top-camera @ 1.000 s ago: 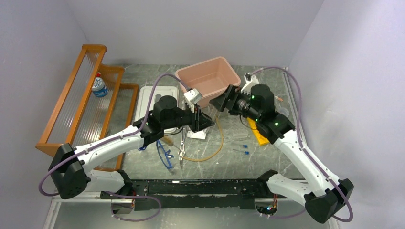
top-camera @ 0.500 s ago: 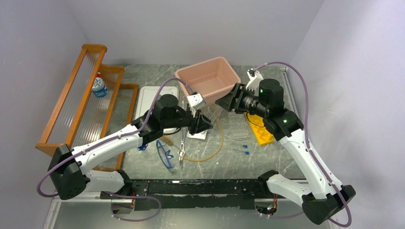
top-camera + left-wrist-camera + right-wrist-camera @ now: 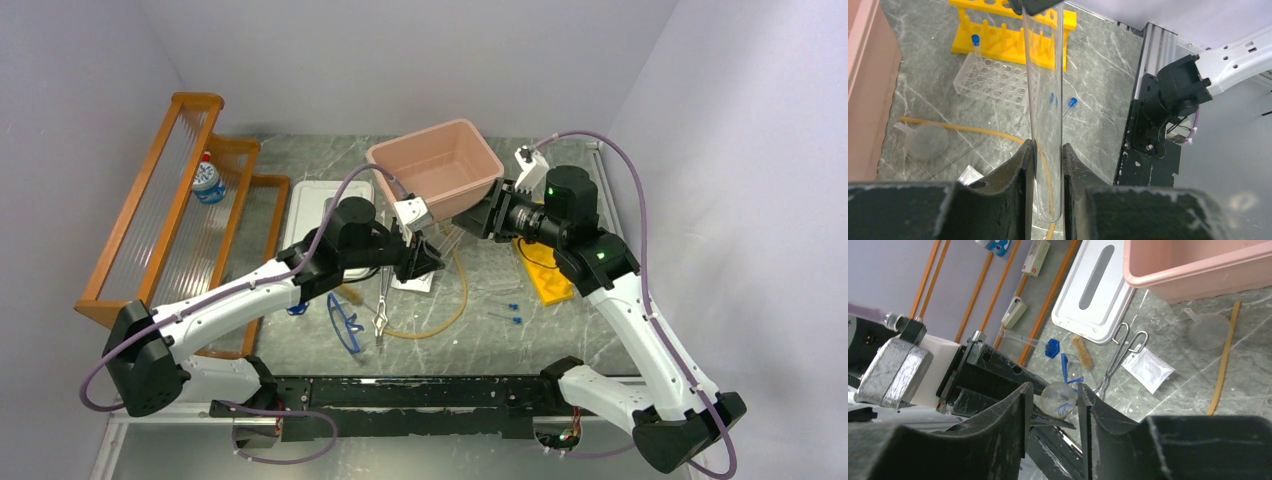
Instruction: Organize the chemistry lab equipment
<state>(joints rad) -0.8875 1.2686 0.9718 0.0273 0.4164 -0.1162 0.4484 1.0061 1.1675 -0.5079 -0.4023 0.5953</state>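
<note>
A long, clear, empty glass test tube (image 3: 1044, 90) hangs in the air over the grey marbled tabletop (image 3: 1098, 75), just in front of the pink plastic tub (image 3: 420, 135). The left gripper (image 3: 1046, 150) is clamped on its rounded end. The right gripper (image 3: 1055, 392) has a finger either side of the far end, but I cannot tell if they press on it.

Clear, glossy tube (image 3: 1044, 90) and a polished grey marbled desk (image 3: 480, 335).
Pink bin (image 3: 437, 165) at 12 o'clock looked smooth plastic; the shelf (image 3: 196, 101) at 10 o'clock was orange wood; scissors (image 3: 1116, 360) shone as bare metal; the rack (image 3: 998, 42) was yellow plastic.
</note>
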